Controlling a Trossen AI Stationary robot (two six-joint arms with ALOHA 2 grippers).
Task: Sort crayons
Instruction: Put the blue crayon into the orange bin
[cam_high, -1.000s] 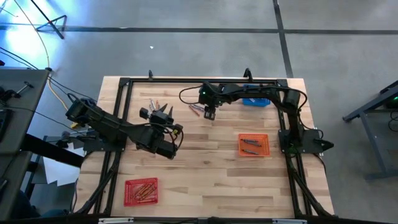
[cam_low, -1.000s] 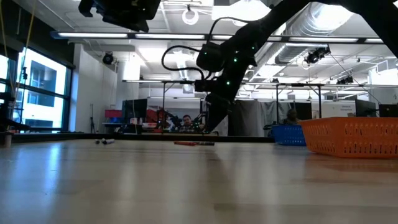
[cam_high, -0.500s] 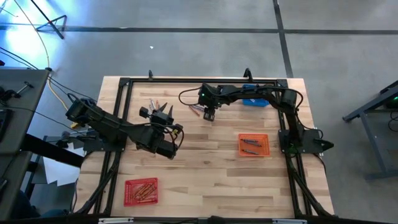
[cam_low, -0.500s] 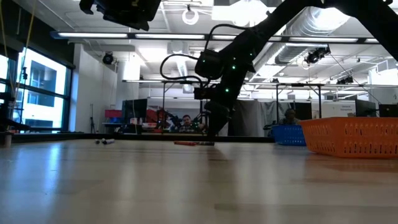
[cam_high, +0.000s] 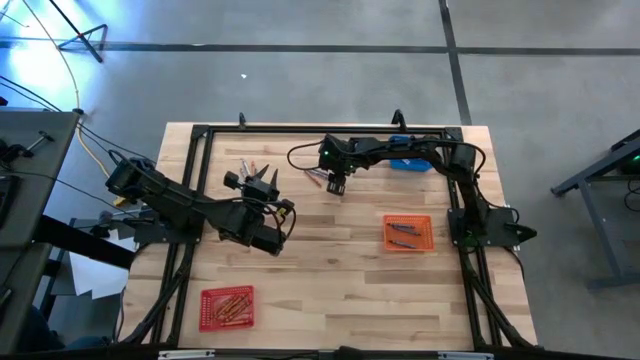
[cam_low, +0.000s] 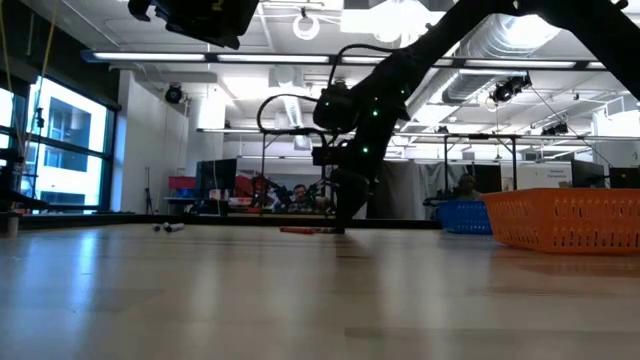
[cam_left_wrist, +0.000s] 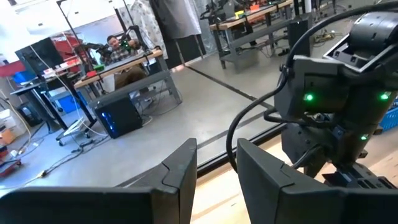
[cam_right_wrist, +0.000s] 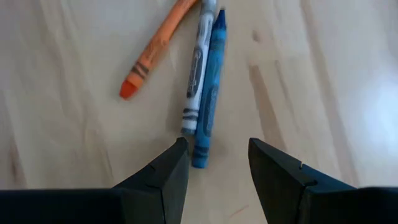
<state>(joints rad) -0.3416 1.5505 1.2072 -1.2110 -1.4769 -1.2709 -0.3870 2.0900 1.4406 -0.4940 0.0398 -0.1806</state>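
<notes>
Three crayons lie side by side flat on the table: an orange one (cam_right_wrist: 155, 50), a grey-white one (cam_right_wrist: 196, 74) and a blue one (cam_right_wrist: 207, 112); they also show in the high view (cam_high: 315, 176). My right gripper (cam_right_wrist: 216, 149) (cam_high: 337, 186) is open and low over the table, its fingers standing on either side of the blue crayon's near end; I cannot tell whether they touch it. More crayons (cam_high: 250, 168) lie at the far left. My left gripper (cam_left_wrist: 217, 155) (cam_high: 265, 185) is open and empty, held high above the table beside them.
A red basket (cam_high: 227, 306) with orange crayons stands at the near left. An orange basket (cam_high: 408, 233) with grey-blue crayons stands at the right. A blue basket (cam_high: 412, 163) stands at the far right. A black frame (cam_high: 300, 128) borders the table. People sit at desks in the room behind.
My right gripper has gone down toward the three crayons, staying open. The crayons have kept still.
</notes>
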